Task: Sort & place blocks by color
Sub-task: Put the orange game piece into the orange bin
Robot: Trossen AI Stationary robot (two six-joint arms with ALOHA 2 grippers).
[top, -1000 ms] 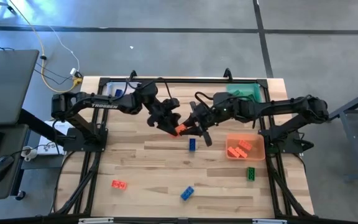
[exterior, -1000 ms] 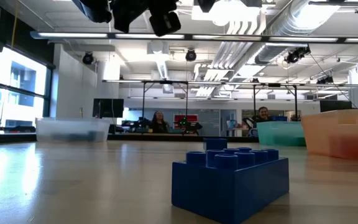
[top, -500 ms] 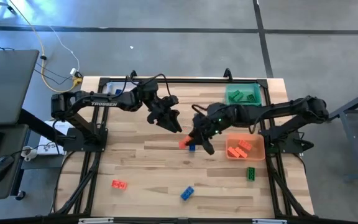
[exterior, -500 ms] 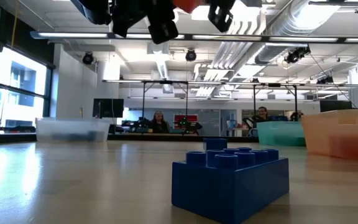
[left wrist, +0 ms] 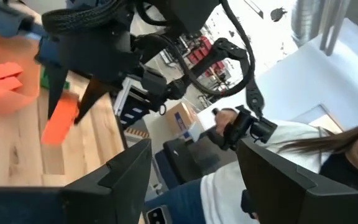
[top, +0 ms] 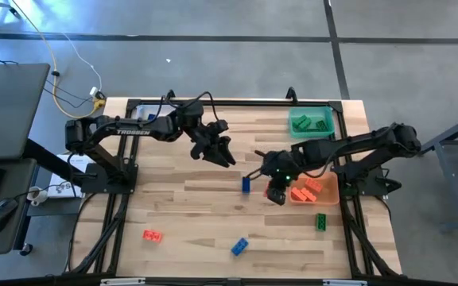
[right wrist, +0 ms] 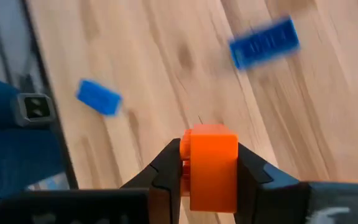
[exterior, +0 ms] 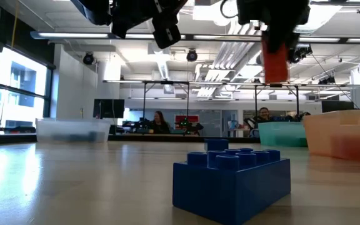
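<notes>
The right gripper [right wrist: 209,186], jaws clamped on the orange block [right wrist: 211,165], had swung from mid-counter toward the orange bin [top: 329,196], so a drop there looked next, while the left gripper [top: 223,153] hung back, jaws parted and empty.

"TROSSEN" in white lettering on left arm [top: 130,132]; no other legible text.

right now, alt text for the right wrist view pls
The right gripper is shut on an orange block, holding it above the wooden table. Two blue blocks lie on the wood below, one farther off and one nearer the table's edge.
</notes>
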